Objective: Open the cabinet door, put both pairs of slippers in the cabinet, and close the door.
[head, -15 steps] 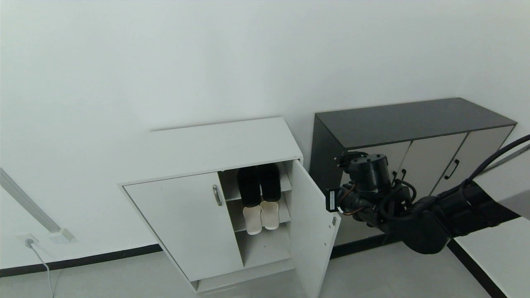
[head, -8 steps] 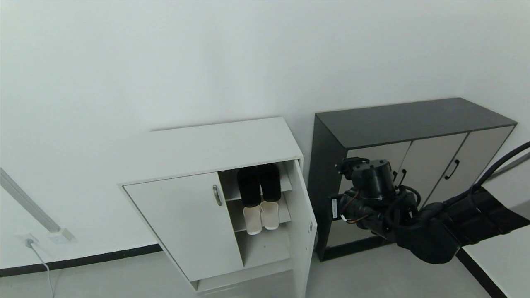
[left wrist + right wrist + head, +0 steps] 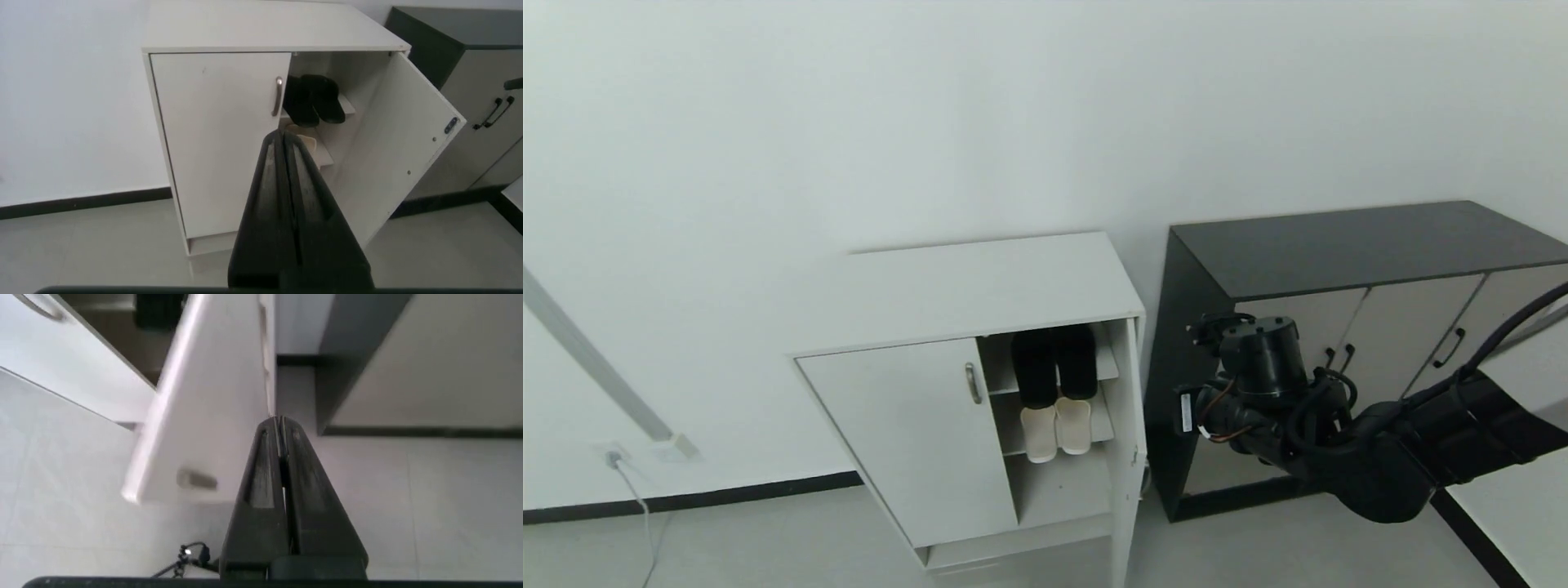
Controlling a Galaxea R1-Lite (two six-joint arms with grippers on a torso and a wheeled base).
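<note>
The white cabinet (image 3: 980,286) has its left door closed and its right door (image 3: 1129,457) standing open, nearly edge-on in the head view. Black slippers (image 3: 1055,359) lie on the top shelf and white slippers (image 3: 1058,429) on the shelf below; both pairs also appear as black slippers (image 3: 315,96) and white slippers (image 3: 306,140) in the left wrist view. My right gripper (image 3: 279,426) is shut, its tips at the outer face of the open door (image 3: 212,392). My left gripper (image 3: 282,140) is shut and empty, held in front of the cabinet.
A dark cabinet (image 3: 1339,245) with closed grey doors stands just right of the white one, close behind my right arm (image 3: 1258,384). A wall outlet with a cable (image 3: 614,457) sits low on the left. Bare grey floor lies in front.
The right door has swung a little toward closed but is still wide open, with my right arm following it leftward. The head camera has turned, shifting the whole scene to the right.
</note>
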